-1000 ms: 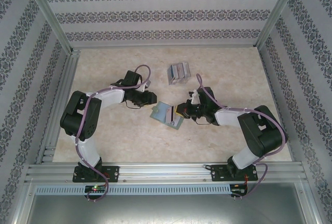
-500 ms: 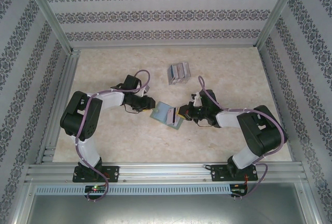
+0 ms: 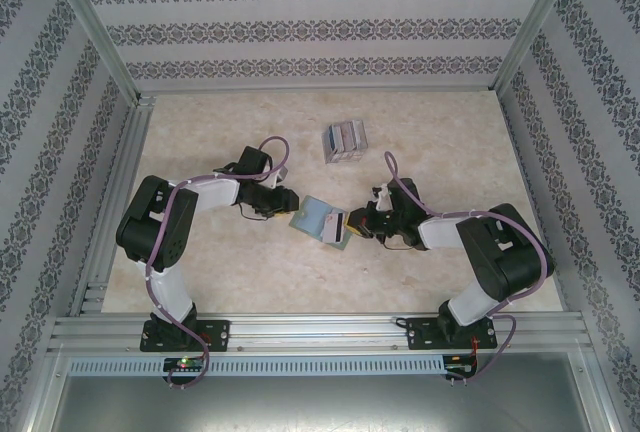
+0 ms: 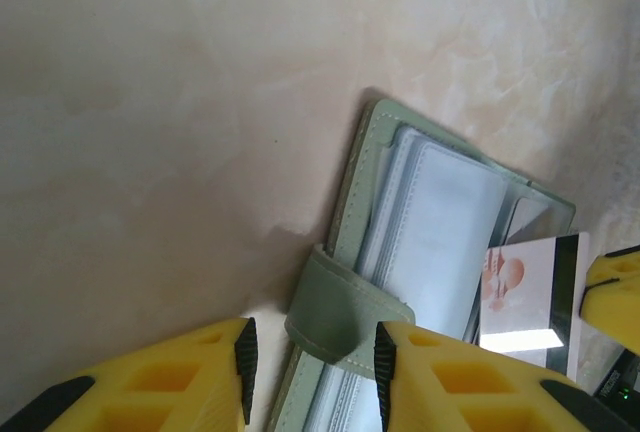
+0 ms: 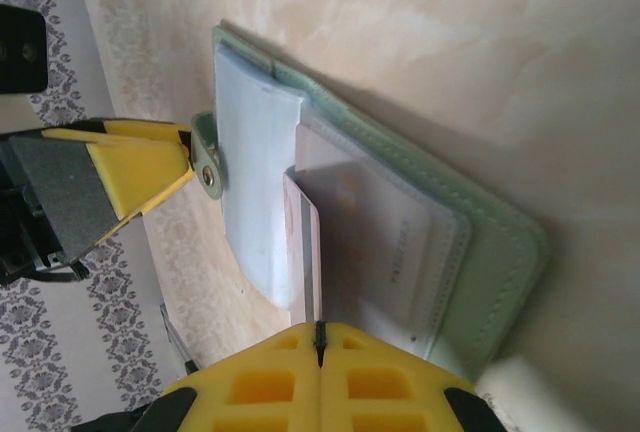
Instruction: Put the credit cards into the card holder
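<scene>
Left jaws: partly apart, clamped on nothing; the yellow fingers (image 4: 215,377) sit low over the worktop (image 3: 450,132).
Strap (image 4: 345,312): the holder's green closing tab lies in the gap just ahead of the left jaws. It is close to one finger, and bare worktop shows between it and the other. In the right wrist view, one left fingertip (image 5: 150,167) sits right at the strap's snap end (image 5: 207,157).
Holder (image 4: 440,202): grey-green and spread open flat on the worktop, with its clear sleeves facing up. It lies between the two pairs of jaws, one short end toward the left jaws and the other toward the right jaws.
Right jaws: together, clamped on a single card, with the yellow fingers (image 5: 260,387) meeting along a thin seam.
Card (image 4: 530,287): pale, with a dark stripe and a pinkish picture. It sticks straight out from the tips of the right jaws, striped face up, over the sleeves of the holder half nearer those jaws. I cannot tell whether its free end is inside a sleeve.
Card stack (image 3: 345,140): a small silvery block on the worktop, well beyond both pairs of jaws and apart from the holder.
</scene>
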